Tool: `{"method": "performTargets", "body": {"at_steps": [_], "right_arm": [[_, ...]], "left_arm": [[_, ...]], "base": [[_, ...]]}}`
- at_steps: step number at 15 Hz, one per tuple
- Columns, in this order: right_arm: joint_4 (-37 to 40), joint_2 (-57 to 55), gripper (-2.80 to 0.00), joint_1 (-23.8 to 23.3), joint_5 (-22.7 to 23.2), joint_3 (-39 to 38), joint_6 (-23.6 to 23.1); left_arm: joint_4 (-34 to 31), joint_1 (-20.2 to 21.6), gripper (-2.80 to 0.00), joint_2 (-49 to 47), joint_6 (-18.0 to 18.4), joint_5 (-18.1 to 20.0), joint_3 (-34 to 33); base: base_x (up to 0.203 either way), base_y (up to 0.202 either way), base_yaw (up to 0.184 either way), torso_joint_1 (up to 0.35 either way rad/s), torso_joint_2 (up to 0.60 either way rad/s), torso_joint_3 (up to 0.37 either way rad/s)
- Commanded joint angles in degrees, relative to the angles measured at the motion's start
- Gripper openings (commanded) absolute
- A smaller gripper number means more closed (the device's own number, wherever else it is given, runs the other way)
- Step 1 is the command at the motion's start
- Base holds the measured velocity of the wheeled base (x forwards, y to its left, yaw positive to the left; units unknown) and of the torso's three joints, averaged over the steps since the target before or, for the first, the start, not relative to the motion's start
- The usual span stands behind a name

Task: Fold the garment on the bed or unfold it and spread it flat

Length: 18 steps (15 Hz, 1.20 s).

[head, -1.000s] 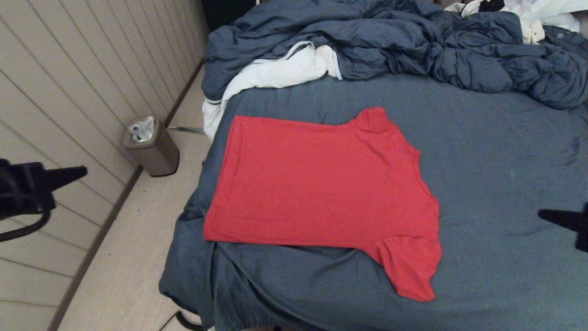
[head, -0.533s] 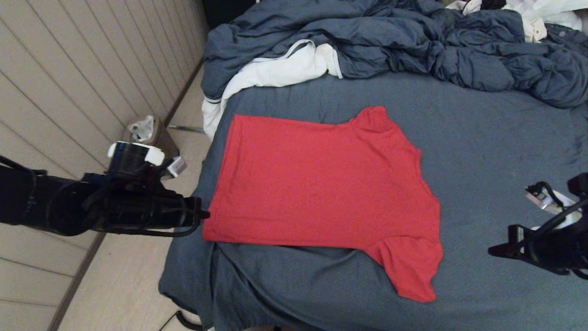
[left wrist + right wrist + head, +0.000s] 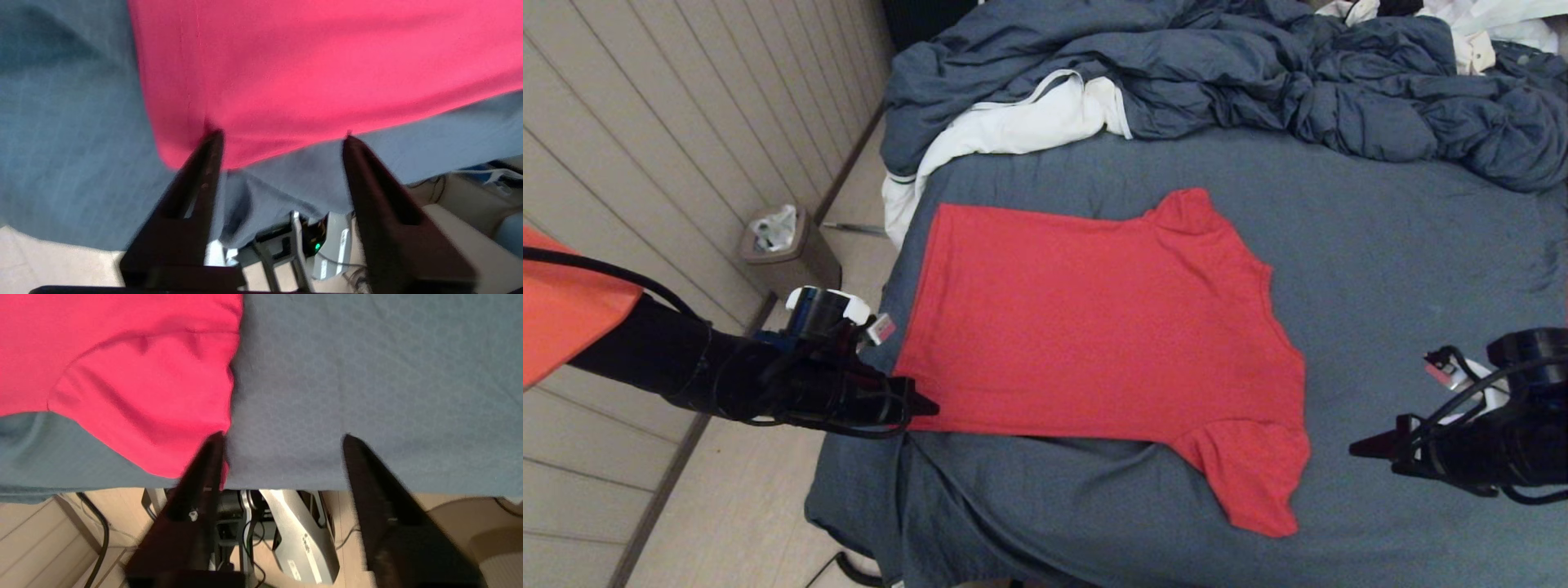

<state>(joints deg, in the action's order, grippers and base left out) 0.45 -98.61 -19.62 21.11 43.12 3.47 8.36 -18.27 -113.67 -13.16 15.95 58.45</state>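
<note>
Left tool (image 3: 923,405), spread wide, sat at red T-shirt (image 3: 1094,327) hem corner; right tool (image 3: 1364,447), spread, hovered over bed (image 3: 1405,269); bin (image 3: 788,257) held crumpled tissue.

My left gripper (image 3: 923,404) is now in over the near left side of the bed (image 3: 1380,245), its tips at the hem corner of the garment (image 3: 1094,327), where a second ago it sat far out over the floor. In the left wrist view its fingers (image 3: 208,163) are spread at that corner. My right gripper (image 3: 1364,447) has also come in, closer to the near sleeve, fingers (image 3: 204,469) apart.
</note>
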Motion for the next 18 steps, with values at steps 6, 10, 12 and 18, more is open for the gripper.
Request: {"method": "performTargets", "body": {"at_steps": [6, 10, 12, 18], "right_arm": [[-2.21, 9.84, 0.0, 1.34, 0.42, -3.74, 0.39], [-2.29, 10.46, 0.0, 1.69, 0.42, -4.09, 0.3], [-2.38, 10.37, 0.0, 1.69, 0.42, -4.09, 0.3], [-2.38, 10.37, 0.0, 1.78, 0.51, -4.09, 0.3]], "left_arm": [[2.01, 0.08, 0.0, -0.94, -1.16, 0.13, 6.85], [2.01, 2.64, 0.0, -1.92, -0.47, -0.13, 6.4], [1.95, 2.9, 0.0, -1.96, -0.43, -0.13, 6.38], [1.92, 3.42, 0.0, -0.76, -0.37, -0.13, 4.48]], "base": [[0.0, 0.0, 0.0, 0.0, 0.0, 0.0], [0.0, 0.0, 0.0, 0.0, 0.0, 0.0], [0.0, 0.0, 0.0, 0.0, 0.0, 0.0], [0.0, 0.0, 0.0, 0.0, 0.0, 0.0]]}}
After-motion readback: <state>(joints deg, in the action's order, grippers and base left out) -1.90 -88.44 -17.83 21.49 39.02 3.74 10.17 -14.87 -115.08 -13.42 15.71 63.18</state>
